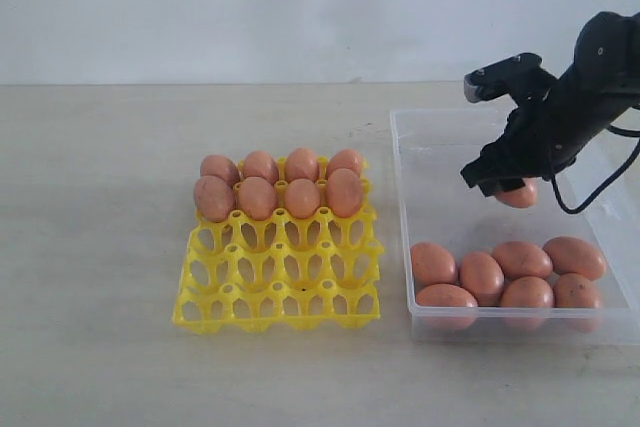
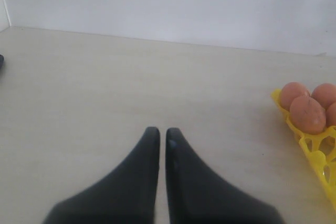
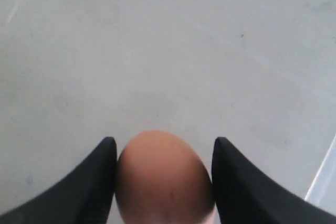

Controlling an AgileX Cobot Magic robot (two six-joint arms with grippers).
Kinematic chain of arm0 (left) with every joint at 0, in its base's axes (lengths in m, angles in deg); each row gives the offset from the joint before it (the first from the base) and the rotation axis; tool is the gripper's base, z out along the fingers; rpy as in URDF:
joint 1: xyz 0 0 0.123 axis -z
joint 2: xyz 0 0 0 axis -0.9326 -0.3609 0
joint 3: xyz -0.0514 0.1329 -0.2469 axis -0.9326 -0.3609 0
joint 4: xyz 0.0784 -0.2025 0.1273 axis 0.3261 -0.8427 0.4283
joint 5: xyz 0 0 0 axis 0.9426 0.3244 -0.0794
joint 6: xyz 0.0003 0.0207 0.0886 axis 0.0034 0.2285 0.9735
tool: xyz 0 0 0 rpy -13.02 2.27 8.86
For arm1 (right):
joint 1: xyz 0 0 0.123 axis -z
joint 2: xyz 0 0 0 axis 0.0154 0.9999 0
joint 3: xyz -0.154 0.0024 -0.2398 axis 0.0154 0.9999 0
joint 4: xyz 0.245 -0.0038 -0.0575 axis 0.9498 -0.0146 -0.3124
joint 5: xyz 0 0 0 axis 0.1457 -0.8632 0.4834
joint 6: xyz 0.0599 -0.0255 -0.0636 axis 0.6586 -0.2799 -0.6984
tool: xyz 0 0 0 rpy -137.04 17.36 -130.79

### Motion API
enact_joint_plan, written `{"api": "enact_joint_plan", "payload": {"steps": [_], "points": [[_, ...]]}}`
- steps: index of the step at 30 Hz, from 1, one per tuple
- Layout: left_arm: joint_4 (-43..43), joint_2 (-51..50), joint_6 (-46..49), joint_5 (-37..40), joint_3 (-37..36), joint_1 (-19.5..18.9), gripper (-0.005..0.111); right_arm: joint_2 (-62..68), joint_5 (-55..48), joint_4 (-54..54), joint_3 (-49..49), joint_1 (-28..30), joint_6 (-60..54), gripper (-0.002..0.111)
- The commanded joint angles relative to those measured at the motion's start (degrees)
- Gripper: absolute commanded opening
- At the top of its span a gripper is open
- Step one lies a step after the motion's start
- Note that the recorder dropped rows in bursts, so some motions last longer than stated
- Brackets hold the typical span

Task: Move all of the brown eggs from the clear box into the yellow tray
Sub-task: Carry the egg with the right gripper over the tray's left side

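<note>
While the left gripper [image 2: 161, 132] hangs over the bare table [image 2: 105, 87], its jaws stand almost touching with nothing between them. Further right, the yellow tray [image 1: 280, 292] sits on the table and carries 8 brown eggs [image 1: 257, 197] in its 2 far rows. Just beside it on the right, the clear box [image 1: 420, 177] holds 7 loose eggs [image 1: 481, 277] bunched at its near end. Above the box's far half, the right gripper [image 1: 503, 185] has its jaws partway in, pressing both sides of a single egg [image 1: 520, 194] and gripping it. Whether that egg is clear of the box floor I cannot tell.
</note>
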Motion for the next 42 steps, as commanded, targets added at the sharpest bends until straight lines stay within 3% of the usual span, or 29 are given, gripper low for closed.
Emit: {"api": "enact_joint_plan", "payload": {"steps": [1,5,8,14,17,18,23,28,32,36,42], "points": [[0.0,0.2,0.2,-0.1,-0.2,-0.2,0.004,-4.4,1.5,0.8,0.2,0.2,-0.1,0.000],[0.0,0.2,0.2,-0.1,-0.2,-0.2,0.004,-5.2,4.8,8.1,0.2,0.2,-3.7,0.000],[0.0,0.2,0.2,-0.1,-0.2,-0.2,0.004,-6.1,8.3,21.7,0.2,0.2,-13.3,0.000],[0.0,0.2,0.2,-0.1,-0.2,-0.2,0.004,-8.8,7.1,62.9,0.2,0.2,-50.1,0.000],[0.0,0.2,0.2,-0.1,-0.2,-0.2,0.004,-9.0,-3.9,87.9,0.2,0.2,-72.8,0.000],[0.0,0.2,0.2,-0.1,-0.2,-0.2,0.004,-8.6,-8.6,91.8,0.2,0.2,-77.9,0.000],[0.0,0.2,0.2,-0.1,-0.2,-0.2,0.004,-8.2,-22.7,91.8,-2.1,-0.9,-77.8,0.000],[0.0,0.2,0.2,-0.1,-0.2,-0.2,0.004,-8.2,-24.1,91.8,-2.2,-5.1,-79.5,0.000],[0.0,0.2,0.2,-0.1,-0.2,-0.2,0.004,-8.2,-25.9,91.8,-2.2,-11.7,-84.7,0.000],[0.0,0.2,0.2,-0.1,-0.2,-0.2,0.004,-8.2,-20.8,91.8,-2.2,-19.9,-92.0,0.000],[0.0,0.2,0.2,-0.1,-0.2,-0.2,0.004,-6.6,-3.4,91.8,-2.3,-28.0,-97.2,0.000]]}}
